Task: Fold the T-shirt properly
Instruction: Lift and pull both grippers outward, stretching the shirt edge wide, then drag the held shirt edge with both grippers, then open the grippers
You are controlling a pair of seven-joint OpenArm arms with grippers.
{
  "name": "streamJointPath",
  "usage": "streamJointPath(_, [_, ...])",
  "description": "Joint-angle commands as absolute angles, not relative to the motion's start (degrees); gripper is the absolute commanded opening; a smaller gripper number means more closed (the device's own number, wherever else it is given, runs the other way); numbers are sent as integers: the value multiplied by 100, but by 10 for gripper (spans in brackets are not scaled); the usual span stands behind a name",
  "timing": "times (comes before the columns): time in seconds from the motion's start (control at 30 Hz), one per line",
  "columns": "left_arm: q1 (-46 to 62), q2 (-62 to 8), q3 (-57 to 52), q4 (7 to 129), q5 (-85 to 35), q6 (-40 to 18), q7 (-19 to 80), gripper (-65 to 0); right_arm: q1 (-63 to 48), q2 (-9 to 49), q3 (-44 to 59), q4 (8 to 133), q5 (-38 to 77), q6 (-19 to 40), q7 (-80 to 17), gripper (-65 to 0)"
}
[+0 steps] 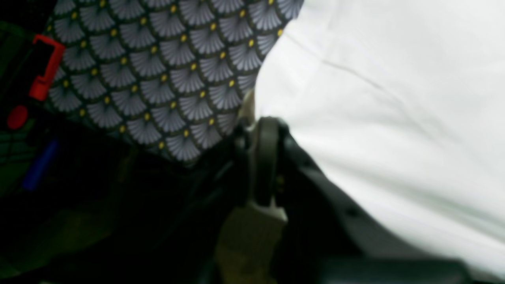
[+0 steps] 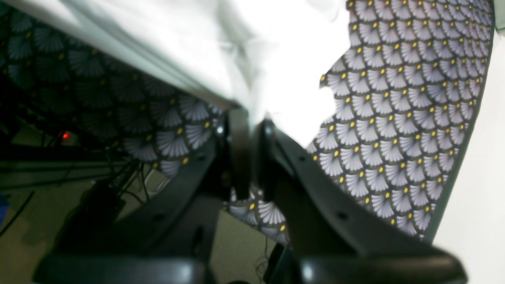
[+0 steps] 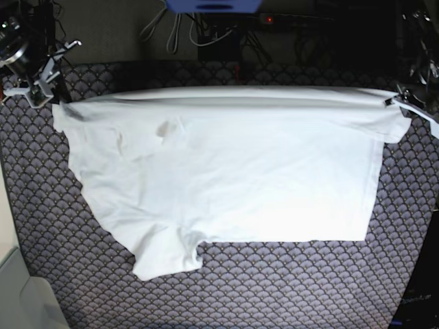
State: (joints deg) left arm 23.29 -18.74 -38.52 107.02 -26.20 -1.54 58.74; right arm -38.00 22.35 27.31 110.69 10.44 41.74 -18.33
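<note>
T-shirt (image 3: 226, 171) flat (both end effectors gripping).

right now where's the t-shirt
In the base view the T-shirt lies spread across the patterned table cover, its far edge stretched between the right hand and left hand.

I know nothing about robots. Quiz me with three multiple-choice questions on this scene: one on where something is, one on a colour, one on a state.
1. Where do the two grippers hold the T-shirt?
A. at its far edge, one at each end
B. both at the near hem
C. in the middle

2. What colour is the T-shirt?
A. blue
B. white
C. red

3. How do the jaws of the right gripper stand?
A. wide open
B. shut on cloth
C. out of view

Key: 1 A, the left gripper and the right one sit at the far corners; 2 B, plain white on the patterned tablecloth; 3 B, white cloth runs between its fingers.
</note>
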Motion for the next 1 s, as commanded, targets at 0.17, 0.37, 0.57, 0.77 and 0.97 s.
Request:
streamJointPath(0.17, [2325,-1921,-3943,10774,-2360,-40,5701,-645,-3864,2176,2826,11108,936,4000,-1851,-650])
streamJointPath(0.37, [2325,-1921,-3934,10545,-2369,-40,5719,-645,-3864,1974,2809,10862,936,4000,-1859,-650])
streamJointPath(0.57, [2334,-1930,-3732,10299,-2360,-40,5710,-645,-3864,1912,2721,10290,936,4000,-1833,-650])
streamJointPath(0.77, [2404,-1938,-3284,10299,-2316,-40,5719,-641,-3925,1930,2378,10026,936,4000,-1833,-650])
streamJointPath(0.97, [2404,-1947,-3248,10299,-2308,-40,5745,-640,-3943,1938,2158,10018,936,4000,-1851,-650])
